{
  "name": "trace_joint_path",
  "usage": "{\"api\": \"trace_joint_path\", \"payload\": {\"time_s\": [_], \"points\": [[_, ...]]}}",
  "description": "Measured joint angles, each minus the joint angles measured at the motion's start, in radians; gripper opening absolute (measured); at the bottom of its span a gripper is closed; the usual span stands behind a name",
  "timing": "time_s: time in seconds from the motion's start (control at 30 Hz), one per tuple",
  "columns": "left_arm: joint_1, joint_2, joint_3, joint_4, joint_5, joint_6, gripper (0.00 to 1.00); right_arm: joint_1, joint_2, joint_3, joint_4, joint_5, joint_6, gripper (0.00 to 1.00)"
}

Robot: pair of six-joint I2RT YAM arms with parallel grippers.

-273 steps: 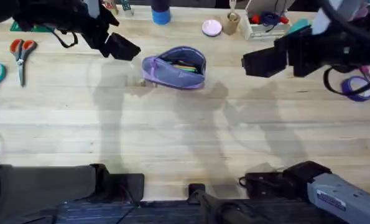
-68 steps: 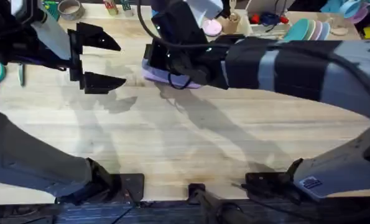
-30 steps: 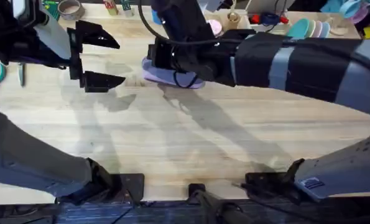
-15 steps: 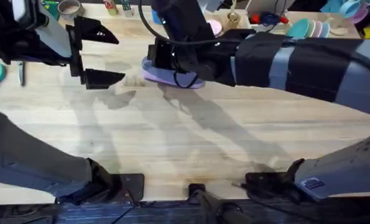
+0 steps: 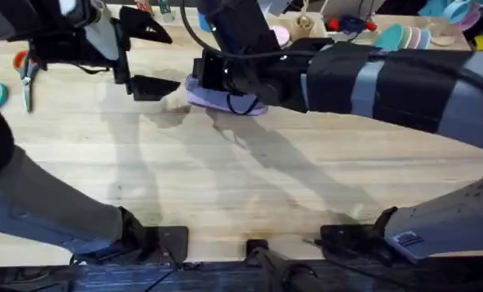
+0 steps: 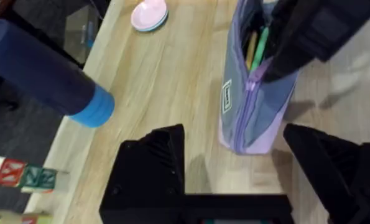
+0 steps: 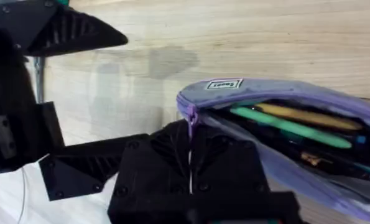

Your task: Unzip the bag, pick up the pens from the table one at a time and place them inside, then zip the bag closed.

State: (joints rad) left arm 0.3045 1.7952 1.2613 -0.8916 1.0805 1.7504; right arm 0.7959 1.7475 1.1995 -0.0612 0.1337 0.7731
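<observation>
Pale bench [image 5: 249, 186] underneath, my right fingers [image 7: 189, 163] are pinching the zipper pull [image 7: 189, 118] on the bag [image 7: 309, 134] and, with my left fingers [image 6: 253, 171] hanging spread and bracing nothing, risking dragging it.

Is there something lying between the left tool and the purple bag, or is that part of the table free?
Nothing lies there. In the left wrist view, bare table separates the open left tool from the near end of the bag.
</observation>
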Motion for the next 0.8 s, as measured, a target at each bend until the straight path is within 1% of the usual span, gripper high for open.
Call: {"api": "trace_joint_path", "payload": {"time_s": [0.07, 0.2, 0.33, 0.4, 0.43, 0.6, 0.63, 0.67, 0.8], "points": [[-0.021, 0.012, 0.001, 0.003, 0.001, -0.023, 0.994, 0.0, 0.0, 0.0, 0.0, 0.0, 0.0, 0.028], [-0.058, 0.077, 0.001, 0.002, 0.008, -0.051, 0.993, 0.0, 0.0, 0.0, 0.0, 0.0, 0.0, 0.03], [-0.082, 0.143, 0.001, 0.003, 0.039, -0.062, 0.994, 0.0, 0.0, 0.0, 0.0, 0.0, 0.0, 0.03], [-0.086, 0.166, 0.001, 0.006, 0.061, -0.065, 0.994, 0.0, 0.0, 0.0, 0.0, 0.0, 0.0, 0.03], [-0.086, 0.186, 0.001, 0.015, 0.101, -0.068, 0.993, 0.0, 0.0, 0.0, 0.0, 0.0, 0.0, 0.029], [-0.086, 0.203, 0.001, 0.019, 0.137, -0.073, 0.993, 0.0, 0.0, 0.0, 0.0, 0.0, 0.0, 0.029], [-0.086, 0.204, 0.001, 0.021, 0.147, -0.076, 0.91, 0.0, 0.0, 0.0, 0.0, 0.0, 0.0, 0.03], [-0.087, 0.204, 0.001, 0.021, 0.148, -0.076, 0.89, 0.0, 0.0, 0.0, 0.0, 0.0, 0.0, 0.03], [-0.096, 0.204, 0.001, 0.036, 0.146, -0.095, 0.883, 0.0, 0.0, 0.0, 0.0, 0.0, 0.0, 0.03]]}}
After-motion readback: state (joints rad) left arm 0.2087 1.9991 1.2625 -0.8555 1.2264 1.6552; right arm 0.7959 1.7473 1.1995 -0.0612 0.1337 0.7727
